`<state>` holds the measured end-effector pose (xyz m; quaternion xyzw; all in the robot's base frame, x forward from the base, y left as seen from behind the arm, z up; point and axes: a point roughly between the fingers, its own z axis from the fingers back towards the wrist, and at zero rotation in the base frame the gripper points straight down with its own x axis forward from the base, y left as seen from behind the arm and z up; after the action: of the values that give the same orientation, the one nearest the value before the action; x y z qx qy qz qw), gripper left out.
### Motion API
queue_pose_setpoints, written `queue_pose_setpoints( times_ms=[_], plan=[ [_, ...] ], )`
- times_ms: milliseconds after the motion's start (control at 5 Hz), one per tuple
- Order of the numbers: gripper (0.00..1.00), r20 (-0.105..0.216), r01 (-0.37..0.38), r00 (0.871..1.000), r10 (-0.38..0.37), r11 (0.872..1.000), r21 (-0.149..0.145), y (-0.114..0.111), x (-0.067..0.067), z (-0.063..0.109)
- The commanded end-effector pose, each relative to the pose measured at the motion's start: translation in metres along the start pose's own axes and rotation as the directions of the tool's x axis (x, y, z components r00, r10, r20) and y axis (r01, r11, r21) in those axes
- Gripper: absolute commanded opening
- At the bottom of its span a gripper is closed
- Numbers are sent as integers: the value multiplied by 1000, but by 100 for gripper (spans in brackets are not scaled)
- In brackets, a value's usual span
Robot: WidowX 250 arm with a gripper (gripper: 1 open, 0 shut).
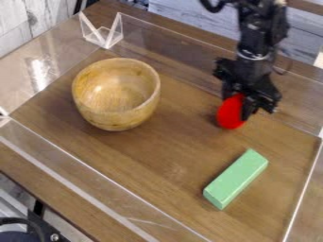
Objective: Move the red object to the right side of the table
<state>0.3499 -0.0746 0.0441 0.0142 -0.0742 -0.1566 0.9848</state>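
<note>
The red object (229, 112), a small rounded toy, hangs between the black fingers of my gripper (240, 102), which is shut on it. It is lifted slightly above the brown wood-grain table (151, 161), toward the right side, behind the green block. The gripper's fingers cover the toy's top, so its leafy part is hidden. The black arm rises from the gripper to the upper right of the frame.
A wooden bowl (116, 92) stands at the left centre. A green rectangular block (236, 179) lies at the front right. Clear acrylic walls (89, 180) edge the tabletop, and a clear folded piece (101, 31) stands at the back left.
</note>
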Motion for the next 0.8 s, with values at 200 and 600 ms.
queue_pose_setpoints(
  times_ms=[200,600],
  plan=[
    [100,65,-3,998,3,1000,-9,-10,24,14],
    [100,66,3,998,-4,1000,19,-13,28,39]
  ],
)
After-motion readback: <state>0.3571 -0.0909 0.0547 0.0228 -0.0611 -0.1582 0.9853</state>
